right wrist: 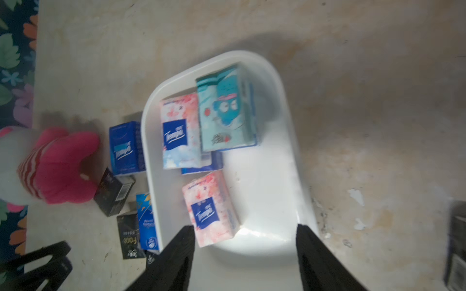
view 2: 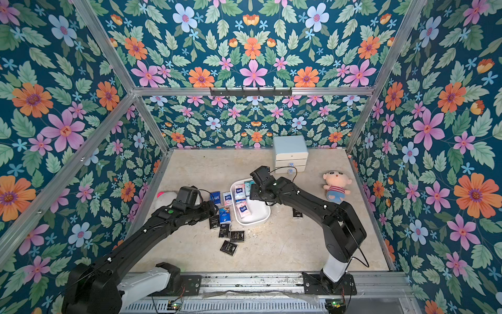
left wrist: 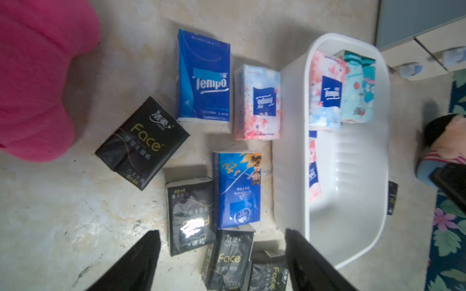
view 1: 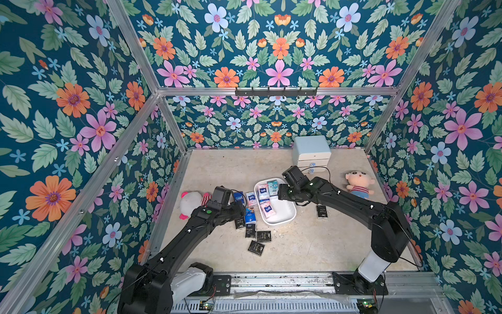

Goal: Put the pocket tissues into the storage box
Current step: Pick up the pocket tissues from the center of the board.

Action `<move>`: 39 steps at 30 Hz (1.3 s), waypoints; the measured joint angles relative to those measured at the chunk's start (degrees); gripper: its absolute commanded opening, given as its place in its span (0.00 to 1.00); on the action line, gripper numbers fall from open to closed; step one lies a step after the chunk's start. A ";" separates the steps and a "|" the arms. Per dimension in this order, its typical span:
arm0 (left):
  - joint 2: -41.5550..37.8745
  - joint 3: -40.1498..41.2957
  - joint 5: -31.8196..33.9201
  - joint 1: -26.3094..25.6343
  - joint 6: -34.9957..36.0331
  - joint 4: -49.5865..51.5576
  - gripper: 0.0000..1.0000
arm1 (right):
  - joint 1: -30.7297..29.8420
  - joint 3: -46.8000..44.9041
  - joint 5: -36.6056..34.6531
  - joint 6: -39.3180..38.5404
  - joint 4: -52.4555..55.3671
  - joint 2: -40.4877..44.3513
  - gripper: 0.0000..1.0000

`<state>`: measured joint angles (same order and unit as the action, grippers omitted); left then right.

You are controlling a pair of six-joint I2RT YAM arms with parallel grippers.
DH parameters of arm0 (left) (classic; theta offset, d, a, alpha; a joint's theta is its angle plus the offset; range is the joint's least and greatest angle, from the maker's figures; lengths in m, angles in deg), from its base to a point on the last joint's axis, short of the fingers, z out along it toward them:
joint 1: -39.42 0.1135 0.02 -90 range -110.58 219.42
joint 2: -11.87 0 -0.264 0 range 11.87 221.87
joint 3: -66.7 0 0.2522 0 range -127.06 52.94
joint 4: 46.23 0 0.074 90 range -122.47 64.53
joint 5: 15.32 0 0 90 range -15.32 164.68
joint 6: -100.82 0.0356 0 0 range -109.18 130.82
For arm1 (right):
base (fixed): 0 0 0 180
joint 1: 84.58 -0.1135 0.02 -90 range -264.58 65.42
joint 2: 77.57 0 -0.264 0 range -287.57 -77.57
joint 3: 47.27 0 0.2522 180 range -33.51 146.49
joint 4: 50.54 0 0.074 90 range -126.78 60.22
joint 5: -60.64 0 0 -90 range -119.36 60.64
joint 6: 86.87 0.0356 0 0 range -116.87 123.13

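Observation:
The white storage box (view 1: 284, 214) sits mid-table and holds two pink packets (right wrist: 210, 207) and a teal packet (right wrist: 227, 110), with a blue packet partly hidden under them. Left of the box, more pocket tissues lie loose: a dark blue packet (left wrist: 204, 75), a pink packet (left wrist: 257, 100), a blue picture packet (left wrist: 237, 189) and several black packets (left wrist: 142, 142). One more black packet (view 1: 321, 211) lies right of the box. My left gripper (left wrist: 224, 252) hangs open above black packets (left wrist: 230, 259), gripping nothing. My right gripper (right wrist: 245, 241) stands open and empty over the box's near end.
A pale blue drawer cabinet (view 1: 312, 152) stands at the back. A striped-shirt plush doll (view 1: 358, 185) lies at the right. A white and pink plush (view 1: 191, 202) lies just left of the loose packets. Floral walls and metal posts close in the table.

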<state>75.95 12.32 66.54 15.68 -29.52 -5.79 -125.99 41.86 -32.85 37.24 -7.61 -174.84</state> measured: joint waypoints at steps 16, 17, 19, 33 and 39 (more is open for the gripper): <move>15.19 -4.66 11.10 -14.78 -8.85 -1.36 0.79 | 12.44 -13.44 11.21 -5.53 -7.58 12.20 0.66; 15.98 -4.96 11.52 -14.91 -8.94 -1.38 0.79 | 12.94 -14.10 11.72 -5.60 -7.91 12.79 0.65; 17.27 -5.68 12.37 -15.15 -8.94 -1.44 0.78 | 13.49 -15.06 12.39 -5.84 -8.46 13.88 0.65; 27.43 -12.92 14.84 -14.49 -5.14 -2.16 0.73 | 15.80 -17.14 12.83 -6.51 -12.79 15.89 0.64; 28.83 -13.46 15.13 -13.79 -4.44 -1.79 0.84 | 15.80 -17.16 13.00 -5.46 -13.84 15.76 0.63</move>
<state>104.78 -1.15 81.67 1.88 -33.95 -7.58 -110.19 24.71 -19.84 31.78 -21.45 -159.09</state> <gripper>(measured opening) 0.808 0.634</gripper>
